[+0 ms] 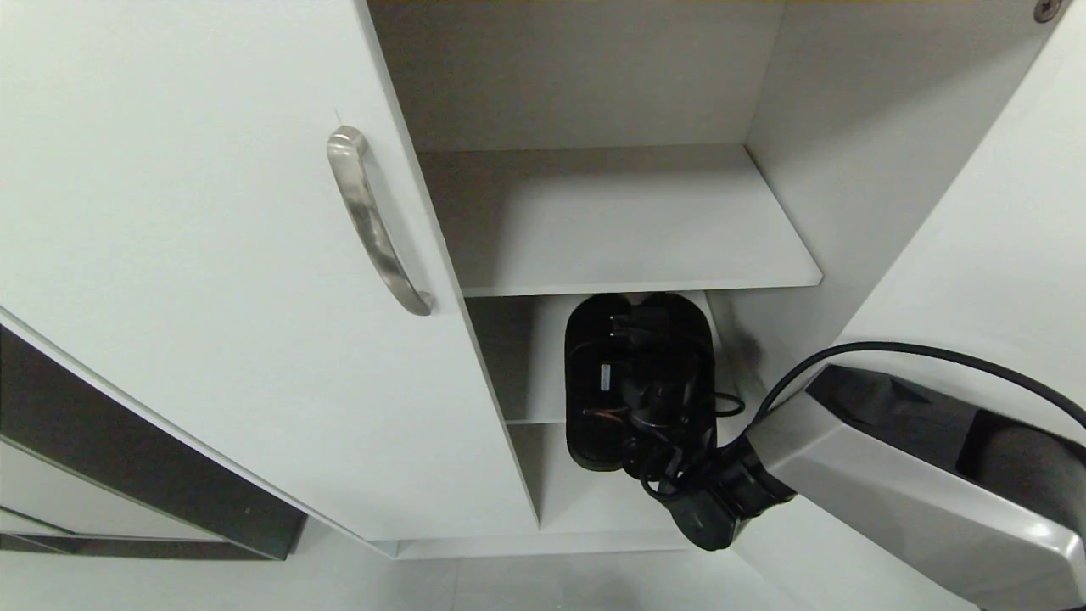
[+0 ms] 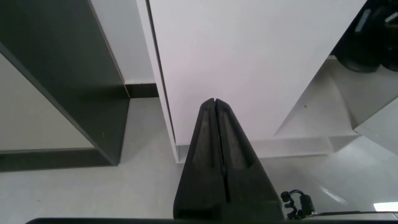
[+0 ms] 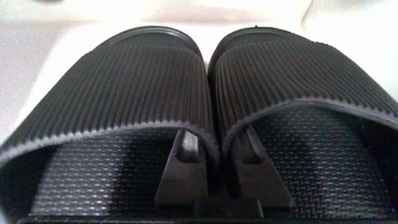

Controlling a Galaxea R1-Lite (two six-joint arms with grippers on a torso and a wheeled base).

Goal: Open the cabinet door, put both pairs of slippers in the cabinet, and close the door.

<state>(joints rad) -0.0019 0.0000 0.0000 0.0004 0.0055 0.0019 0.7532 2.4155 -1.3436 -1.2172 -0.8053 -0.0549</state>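
Where the pale floor (image 1: 551, 585) meets the furniture, one dark-fronted unit (image 1: 127, 458) stands farthest left. Next comes one closed white cabinet door (image 1: 170, 255) with one curved metal handle (image 1: 373, 225). The left gripper (image 2: 214, 102) points at the foot of that door, its two fingers pressed together on nothing. Beyond it the cabinet shows two shelves, a wide one (image 1: 628, 221) and a lower one (image 1: 534, 382). One pair of black slippers (image 1: 594, 365), two side by side, is under the wide shelf. The right gripper (image 3: 217, 149) has one finger inside each slipper, clamping their adjoining walls. One open door (image 1: 1001, 255) stands farthest right.
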